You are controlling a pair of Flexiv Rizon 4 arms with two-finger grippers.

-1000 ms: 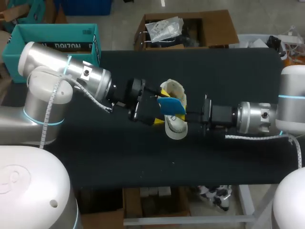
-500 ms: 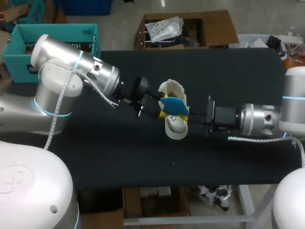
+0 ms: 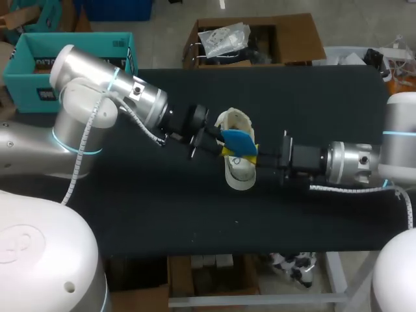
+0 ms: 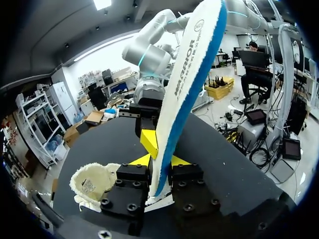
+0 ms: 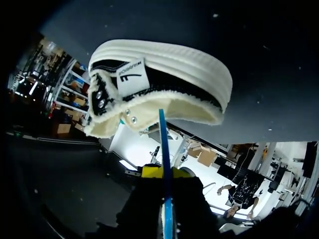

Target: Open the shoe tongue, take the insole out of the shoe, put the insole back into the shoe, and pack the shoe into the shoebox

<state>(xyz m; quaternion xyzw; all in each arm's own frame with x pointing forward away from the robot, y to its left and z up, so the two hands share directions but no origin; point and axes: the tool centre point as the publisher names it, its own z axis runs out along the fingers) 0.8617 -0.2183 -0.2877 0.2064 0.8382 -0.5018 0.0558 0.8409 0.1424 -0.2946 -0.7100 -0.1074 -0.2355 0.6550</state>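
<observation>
A cream high-top shoe (image 3: 239, 174) lies in the middle of the black table. Just above its opening a blue-bottomed insole (image 3: 238, 139) is held on edge between both arms. My left gripper (image 3: 220, 144) comes in from the left, and in its wrist view its fingers (image 4: 160, 164) are closing on both faces of the insole (image 4: 192, 64), with the shoe (image 4: 92, 181) beside them. My right gripper (image 3: 255, 156) is shut on the insole's other end. In the right wrist view the thin blue edge (image 5: 162, 134) rises from the gripper (image 5: 163, 172) toward the shoe (image 5: 159, 84) ahead.
The black table top (image 3: 195, 214) stretches bare in front of the shoe. A teal box (image 3: 78, 52) stands past the table's back left corner, behind my left arm.
My left gripper, wide open a second ago, has turned and is closing its fingers onto the insole. The right arm has kept its grip and hardly moved.
</observation>
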